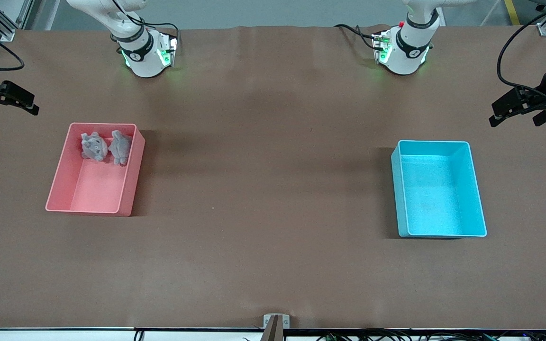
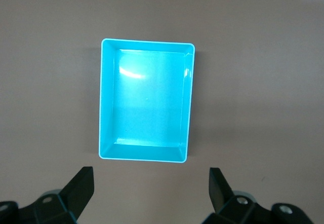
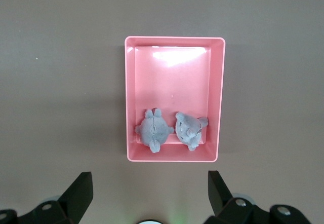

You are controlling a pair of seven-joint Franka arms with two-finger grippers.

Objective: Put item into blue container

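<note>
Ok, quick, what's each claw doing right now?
Left claw: open, empty, up over the table by the blue container.
Right claw: open, empty, up by the pink bin.

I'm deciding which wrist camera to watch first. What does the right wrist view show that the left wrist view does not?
Only the right wrist view shows the pink bin with two grey plush toys lying side by side at one end of it, and the open right gripper.

Only the left wrist view shows the blue container, with nothing in it, and the open left gripper.

Both show the brown table from above, one bin, and gripper fingers spread, touching nothing.
</note>
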